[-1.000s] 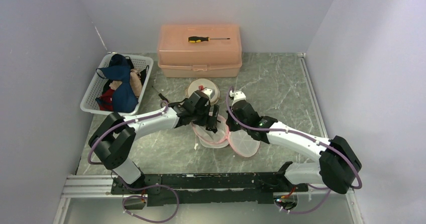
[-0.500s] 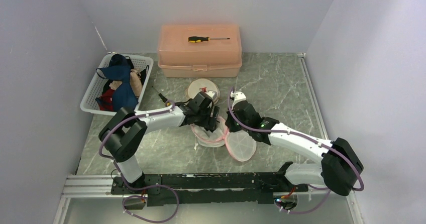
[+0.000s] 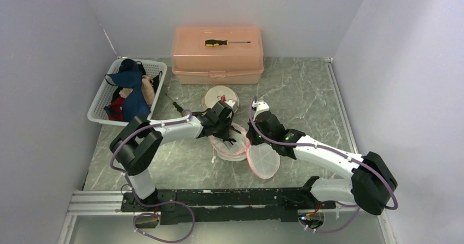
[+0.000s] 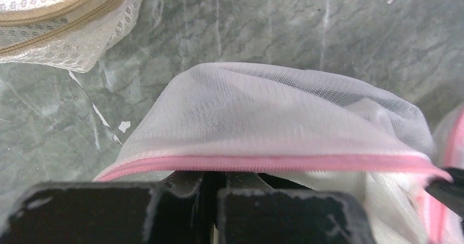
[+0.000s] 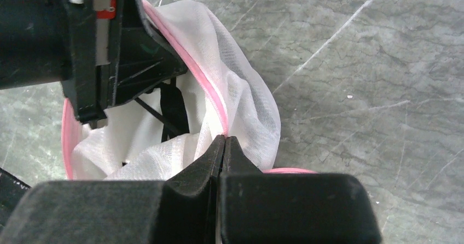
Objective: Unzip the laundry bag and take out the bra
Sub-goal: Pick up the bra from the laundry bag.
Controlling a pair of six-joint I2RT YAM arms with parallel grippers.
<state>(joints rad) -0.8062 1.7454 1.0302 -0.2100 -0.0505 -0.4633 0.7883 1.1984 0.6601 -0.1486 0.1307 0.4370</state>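
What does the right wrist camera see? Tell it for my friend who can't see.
The right gripper pinches the pink zipper edge of a white mesh bag on a grey marble table. The black left gripper sits in the bag's open mouth, with a black strap next to it.

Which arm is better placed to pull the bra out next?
Left. The left gripper is shut inside the laundry bag, beside the black straps; the right gripper pinches the pink rim, likely steadying it.
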